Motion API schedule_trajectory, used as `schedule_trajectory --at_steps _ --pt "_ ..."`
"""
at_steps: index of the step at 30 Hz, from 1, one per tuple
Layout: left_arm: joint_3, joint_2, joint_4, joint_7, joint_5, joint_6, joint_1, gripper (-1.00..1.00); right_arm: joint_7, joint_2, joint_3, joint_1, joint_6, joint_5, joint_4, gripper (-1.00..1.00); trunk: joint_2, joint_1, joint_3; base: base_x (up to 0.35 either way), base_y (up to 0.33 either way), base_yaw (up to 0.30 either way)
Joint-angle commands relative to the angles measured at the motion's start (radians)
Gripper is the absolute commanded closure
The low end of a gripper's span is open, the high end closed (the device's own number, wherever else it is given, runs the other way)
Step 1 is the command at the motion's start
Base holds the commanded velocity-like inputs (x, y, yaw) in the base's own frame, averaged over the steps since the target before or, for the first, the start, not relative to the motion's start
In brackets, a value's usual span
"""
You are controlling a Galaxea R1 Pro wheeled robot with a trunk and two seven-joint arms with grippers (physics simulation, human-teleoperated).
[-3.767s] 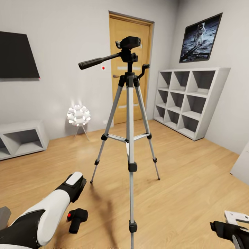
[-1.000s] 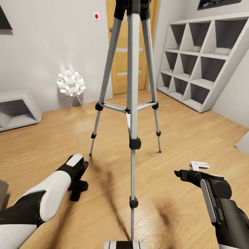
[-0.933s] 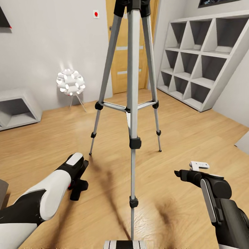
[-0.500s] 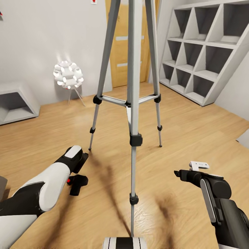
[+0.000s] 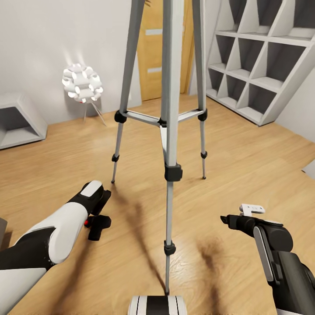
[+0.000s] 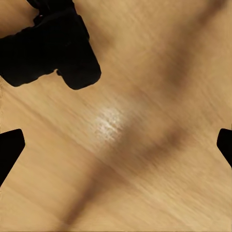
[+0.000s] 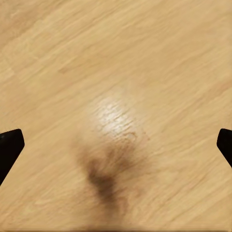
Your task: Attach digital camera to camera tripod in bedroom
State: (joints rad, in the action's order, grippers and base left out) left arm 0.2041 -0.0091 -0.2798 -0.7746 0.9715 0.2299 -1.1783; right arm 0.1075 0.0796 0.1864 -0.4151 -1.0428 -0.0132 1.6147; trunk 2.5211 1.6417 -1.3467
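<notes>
1. Light wood floor (image 5: 245, 175) runs back to pale walls, a wooden door (image 5: 151, 52) and a grey cube shelf (image 5: 262, 61) whose visible compartments hold nothing I can make out; a low grey open unit (image 5: 17, 122) sits at the far left, also bare inside.
2. Camera tripod (image 5: 168, 109) stands on the floor straight ahead, between the two arms, its nearest leg planted just in front of the robot's base; compared with half a second ago it fills more of the head view and its brace sits higher, so the camera has closed in.
3. Left gripper (image 6: 116, 145) hangs over the floor with fingers spread wide and nothing between them.
4. Right gripper (image 7: 116, 142) is likewise spread wide over bare floor, holding nothing.
5. Digital camera (image 5: 97, 225) lies on the floor just beyond and to one side of the left fingers (image 6: 9, 152), not touching them.
6. Glowing white lamp (image 5: 82, 83) stands near the far wall.
</notes>
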Motion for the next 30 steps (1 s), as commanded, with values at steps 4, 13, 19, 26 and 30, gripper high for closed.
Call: schedule_trajectory --at_steps 4,13,19,26,30 --pt "0.000 0.001 -0.002 -0.005 0.002 0.006 0.000 -1.00 0.006 0.000 0.000 -0.001 -0.004 -0.002 0.001 -1.00 0.001 0.002 -0.016 0.000 0.000 0.000" --pt "0.000 0.000 -0.002 -0.005 0.002 0.006 0.000 -1.00 0.006 0.000 -0.001 -0.001 -0.004 -0.002 0.001 -1.00 0.003 0.006 -0.051 0.000 0.000 0.000" --pt "-0.001 -0.002 -0.002 -0.003 0.002 0.006 -0.001 -1.00 0.006 0.000 -0.001 -0.001 -0.004 -0.002 0.001 -1.00 0.005 0.008 -0.074 0.000 0.000 0.000" --pt "-0.001 -0.004 -0.002 -0.002 0.002 0.005 -0.003 -1.00 0.006 -0.001 -0.003 0.000 -0.004 -0.002 0.001 -1.00 0.006 0.011 -0.098 0.000 0.000 0.000" --pt "-0.001 -0.004 -0.002 -0.002 0.001 -0.004 -0.003 -1.00 0.006 -0.002 -0.004 0.001 -0.004 -0.002 0.001 -1.00 0.006 0.011 -0.098 0.000 0.000 0.000"
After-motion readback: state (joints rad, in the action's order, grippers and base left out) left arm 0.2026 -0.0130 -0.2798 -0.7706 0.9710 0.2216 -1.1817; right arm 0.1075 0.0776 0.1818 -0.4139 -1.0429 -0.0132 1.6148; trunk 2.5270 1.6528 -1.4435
